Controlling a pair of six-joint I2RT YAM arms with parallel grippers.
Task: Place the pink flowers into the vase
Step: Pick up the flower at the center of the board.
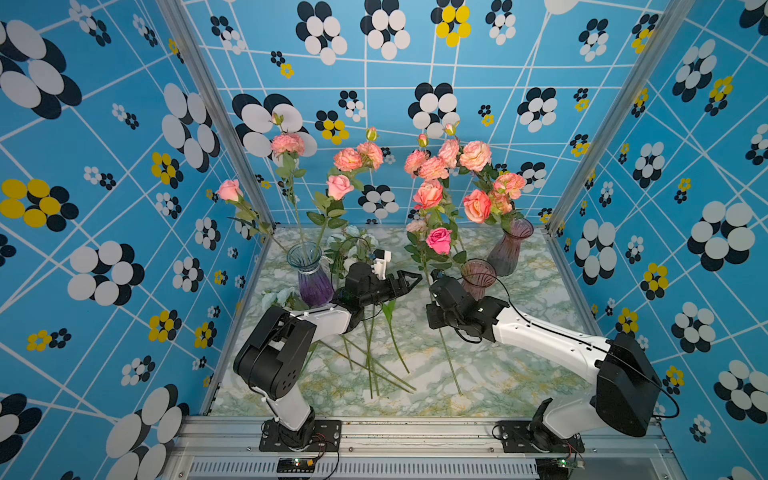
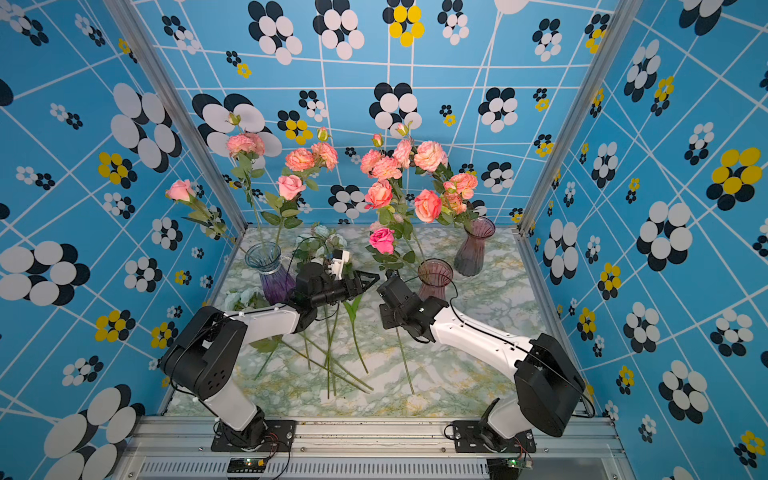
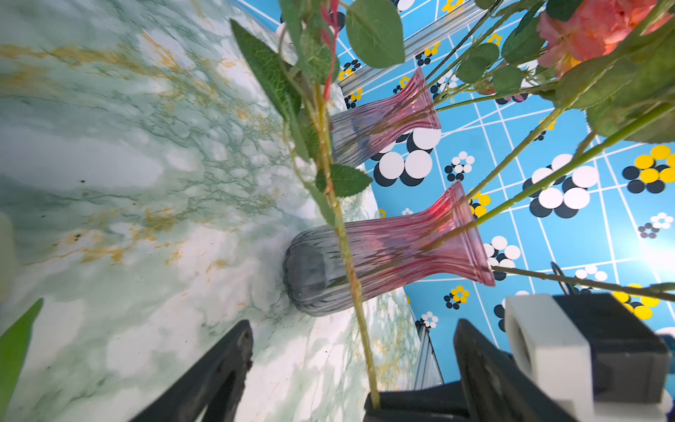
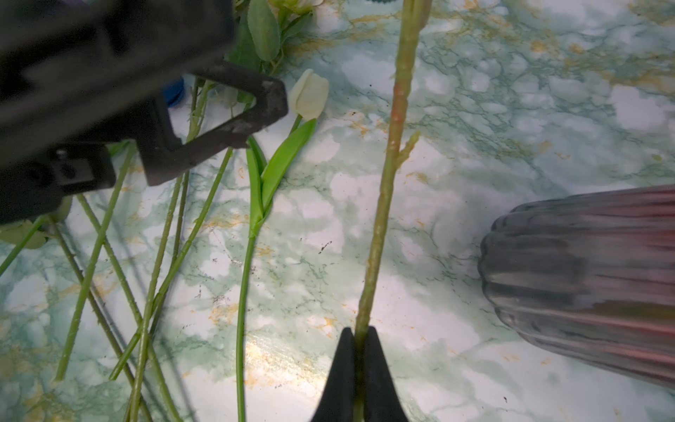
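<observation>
Marble tabletop (image 4: 475,109): right jaws clamp the pink flower stem (image 4: 381,212) (left jaws open nearby).

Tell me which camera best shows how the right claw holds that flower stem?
The right wrist view: up close, the right gripper is shut on the green stem. Both top views show the arm's wrist mostly covering the fingertips. The left wrist view shows the stem crossing a pink vase, hardly the pinch.
</observation>
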